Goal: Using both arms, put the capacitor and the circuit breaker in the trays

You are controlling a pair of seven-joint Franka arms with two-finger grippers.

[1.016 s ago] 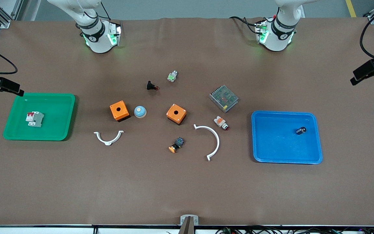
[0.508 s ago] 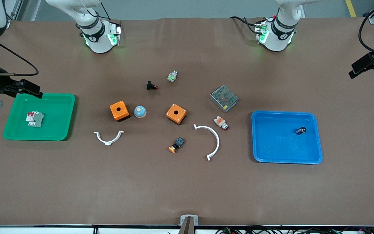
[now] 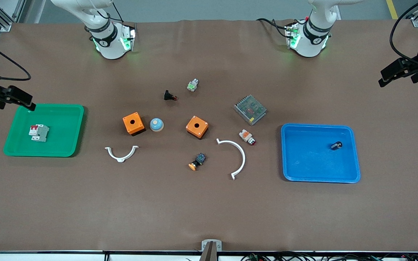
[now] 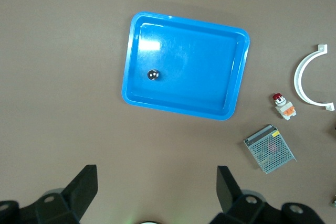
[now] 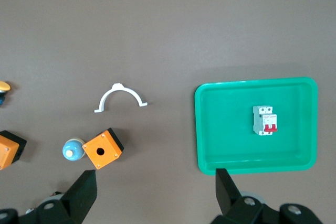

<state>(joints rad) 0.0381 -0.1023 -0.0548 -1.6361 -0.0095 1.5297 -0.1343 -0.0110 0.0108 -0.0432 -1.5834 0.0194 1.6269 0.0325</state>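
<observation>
Both my claws have swung a bit since before, up high. My left claw [image 4: 155,192] and right claw [image 5: 152,195] hang open, empty. That's because the capacitor [image 3: 336,145] sits in the blue tray [image 3: 303,174], the circuit breaker [image 3: 39,132] in the green tray [image 3: 64,145].

The capacitor [image 4: 153,75] lies in the blue tray [image 4: 210,111], under the left hand [image 4: 157,190], its fingers wide apart.

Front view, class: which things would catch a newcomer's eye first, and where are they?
Two bright trays stand out: a green tray at the right arm's end holding the circuit breaker, and a blue tray at the left arm's end holding the capacitor. Between them, two orange boxes sit among scattered small parts.
</observation>
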